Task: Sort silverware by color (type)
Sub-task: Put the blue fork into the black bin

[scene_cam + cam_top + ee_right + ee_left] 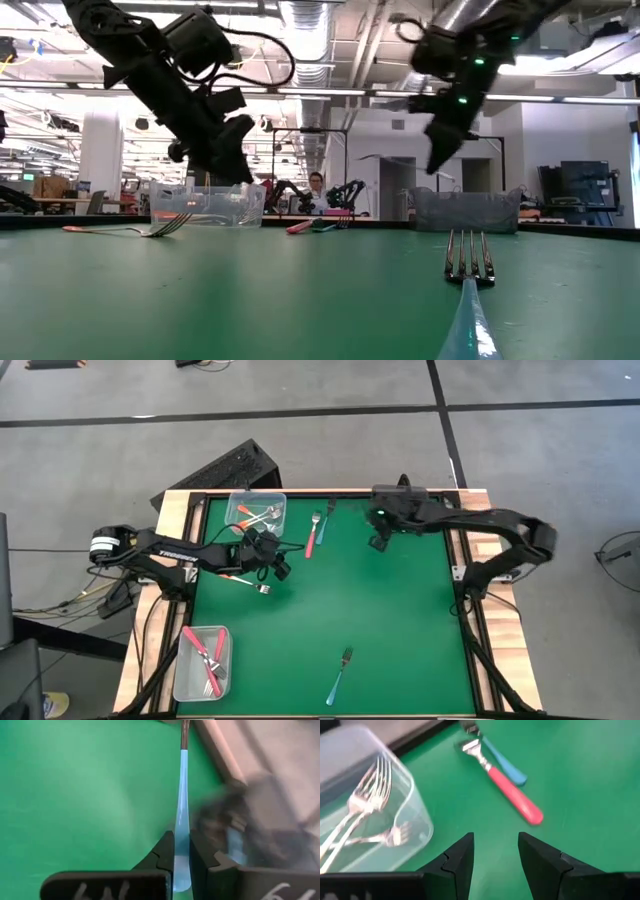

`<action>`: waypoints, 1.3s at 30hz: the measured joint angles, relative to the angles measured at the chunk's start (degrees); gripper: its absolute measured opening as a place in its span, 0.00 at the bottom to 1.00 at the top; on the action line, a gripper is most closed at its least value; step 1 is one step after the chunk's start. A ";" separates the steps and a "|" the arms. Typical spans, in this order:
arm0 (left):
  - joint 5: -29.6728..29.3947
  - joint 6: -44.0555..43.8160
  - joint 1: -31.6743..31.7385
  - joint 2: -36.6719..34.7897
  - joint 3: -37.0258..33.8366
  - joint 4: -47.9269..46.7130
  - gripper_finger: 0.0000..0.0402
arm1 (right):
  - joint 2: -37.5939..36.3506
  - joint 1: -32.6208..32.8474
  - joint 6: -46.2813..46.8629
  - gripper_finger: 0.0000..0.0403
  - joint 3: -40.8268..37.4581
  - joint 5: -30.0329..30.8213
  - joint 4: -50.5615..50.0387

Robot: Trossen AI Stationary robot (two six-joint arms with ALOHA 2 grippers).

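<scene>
Two arms are working over the green counter (400, 610). The left gripper (280, 568) is hanging above the mat just beside the clear bin (256, 510) at the far left of the mat, with its jaws standing apart and nothing between them; the left wrist view is showing bare green in the gap. Just beside it on the mat an orange-handled fork (245, 581) is lying flat, tines pointing toward the middle. The right gripper (379, 543) is hovering near the far edge of the counter, right of centre, with its jaws clamped on the slim handle of a light blue fork (182, 820), whose metal end is pointing away from the wrist camera.

Forks with orange handles are resting inside the clear bin, their tines crossing. Between the two grippers a red fork (312, 536) and a second blue fork (327, 514) are lying side by side on the mat, touching or nearly so. Another clear bin (201, 663) at the near left corner is holding red-handled forks (205, 656). One more blue-handled fork (340, 674) is lying alone on the near part of the mat, well apart from everything else, its tines pointing away from the near edge.
</scene>
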 joint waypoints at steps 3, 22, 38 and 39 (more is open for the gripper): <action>-0.10 1.56 0.02 0.00 0.00 3.80 0.35 | -5.30 -1.60 -2.42 0.10 -4.95 7.12 2.33; 2.80 4.41 -1.47 0.00 0.00 7.66 0.35 | -10.60 -15.07 -17.43 0.29 -14.01 10.87 8.62; -7.75 1.05 -5.71 0.00 0.00 2.39 0.35 | -9.42 -14.11 7.06 0.54 -12.29 -13.98 22.55; -7.78 1.06 -5.52 0.00 0.00 2.75 0.35 | -8.55 -13.35 9.01 0.53 -12.29 -15.68 24.03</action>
